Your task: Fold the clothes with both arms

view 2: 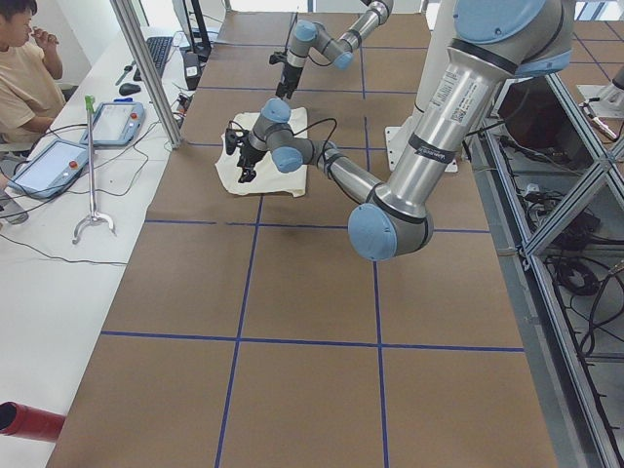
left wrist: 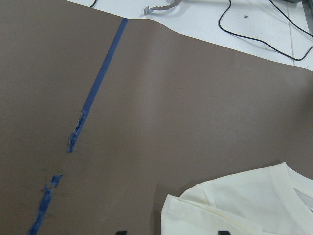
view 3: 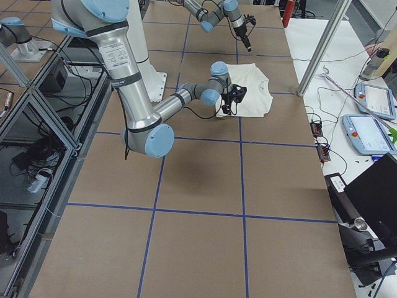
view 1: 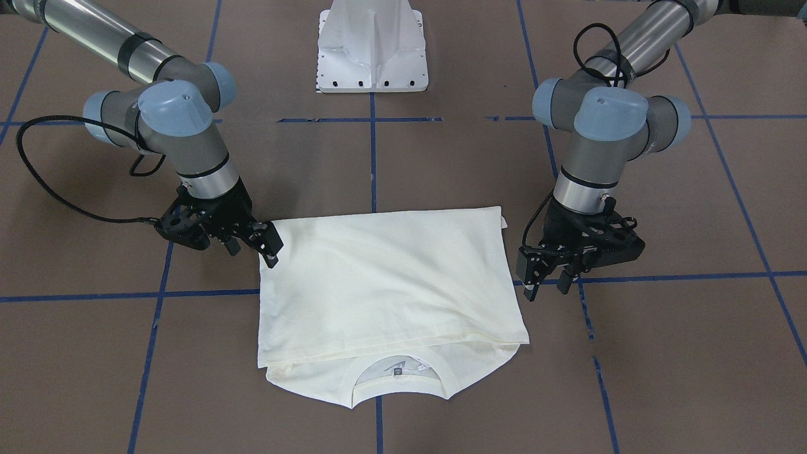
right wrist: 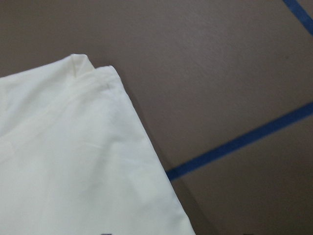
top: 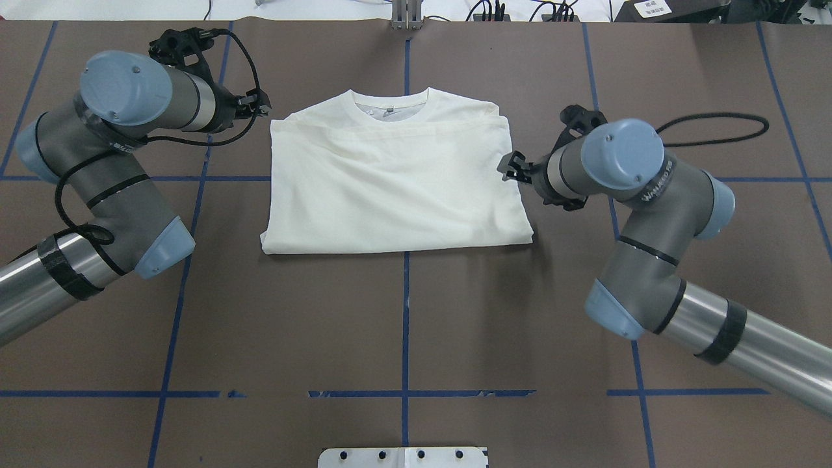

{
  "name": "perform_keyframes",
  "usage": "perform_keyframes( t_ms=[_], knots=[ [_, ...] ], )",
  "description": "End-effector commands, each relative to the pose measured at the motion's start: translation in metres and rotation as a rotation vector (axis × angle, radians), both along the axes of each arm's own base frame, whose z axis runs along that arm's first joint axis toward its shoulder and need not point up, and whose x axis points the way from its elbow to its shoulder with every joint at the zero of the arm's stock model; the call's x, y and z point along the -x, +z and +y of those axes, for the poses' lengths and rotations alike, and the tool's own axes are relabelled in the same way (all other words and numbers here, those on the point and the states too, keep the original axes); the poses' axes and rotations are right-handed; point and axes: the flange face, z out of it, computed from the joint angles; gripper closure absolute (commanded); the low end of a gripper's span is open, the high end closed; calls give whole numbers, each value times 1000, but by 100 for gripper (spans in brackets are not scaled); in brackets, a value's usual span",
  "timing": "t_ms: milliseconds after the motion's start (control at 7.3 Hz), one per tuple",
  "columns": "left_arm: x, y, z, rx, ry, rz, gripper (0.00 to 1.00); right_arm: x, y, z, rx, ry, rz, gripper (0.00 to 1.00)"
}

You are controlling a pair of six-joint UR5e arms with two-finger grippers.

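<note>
though plain side up, shirt [view 1: 384,284] with illegible neck tag [view 1: 398,372]

A white base [view 1: 372,50] stood top centre of the front view. Blue tape [top: 405,312] gridded the brown table [top: 292,325]. A person [view 2: 27,88] sat upper left, beside a grabber stick [view 2: 92,175].

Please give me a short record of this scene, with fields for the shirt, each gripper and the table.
shirt: cream, folded flat, plain side up
collar: showing on the side far from the robot
left gripper: open, empty, beside the shirt, apart from it
right gripper: open, empty, at the shirt's edge
table: brown, marked with blue tape lines
</note>
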Motion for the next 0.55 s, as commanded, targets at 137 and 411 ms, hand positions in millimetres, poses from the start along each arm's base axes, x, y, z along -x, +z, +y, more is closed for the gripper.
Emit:
perform_keyframes(
  t_ms=[137,411],
  knots=[
    [7,-3,12,-10,7,14,29,28,18,48,91,51,-13,7],
    [7,-2,11,-9,4,10,29,29,14,50,99,55,-22,46]
  ],
)
